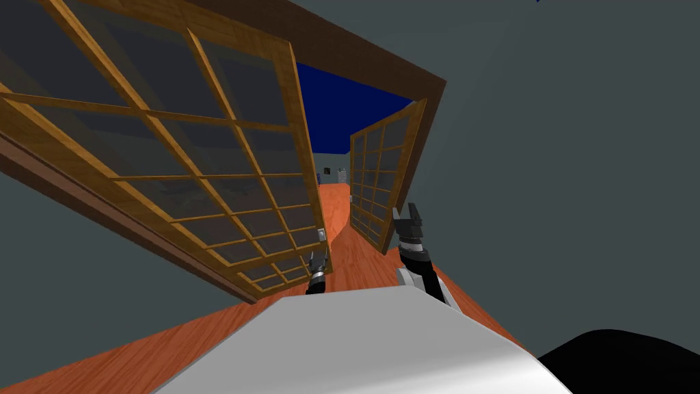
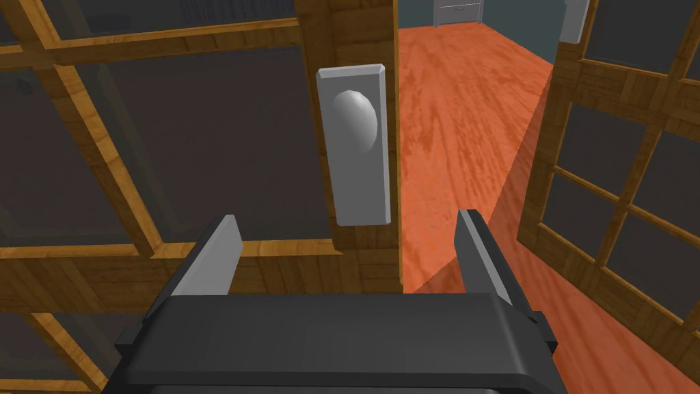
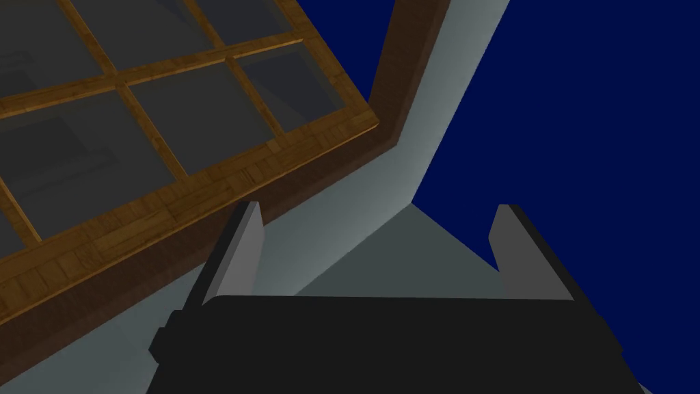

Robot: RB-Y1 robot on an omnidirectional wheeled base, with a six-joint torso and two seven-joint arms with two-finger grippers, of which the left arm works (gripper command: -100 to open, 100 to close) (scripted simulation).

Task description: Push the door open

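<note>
Door: the left door leaf (image 1: 178, 123), a wood grid with dark glass panes, runs from 9 to 12 o'clock in the head view and stands ajar. Its hinge side is cut off by the picture's edge.
Second leaf: the right door leaf (image 1: 376, 185) sits at 1 o'clock of the left gripper, swung further in.
Gap: orange wood floor (image 1: 342, 205) shows between the leaves.
Left gripper (image 1: 316, 262): small in the head view, fingers hard to make out, at 6 o'clock of the handle plate (image 1: 320, 234).
Left wrist view: left gripper (image 2: 348, 217) spread wide and empty. The grey handle plate (image 2: 355, 178) with its oval knob (image 2: 355, 123) is at 12 o'clock of the gripper, on the leaf's free edge. Whether anything touches, I cannot tell.
Right gripper (image 1: 405, 211): raised, just beside the right leaf's lower edge.
Right wrist view: right gripper (image 3: 377, 206) spread wide, holding nothing. Ahead is a glazed corner against the dark brown door frame (image 3: 403, 61); which leaf, unclear.
</note>
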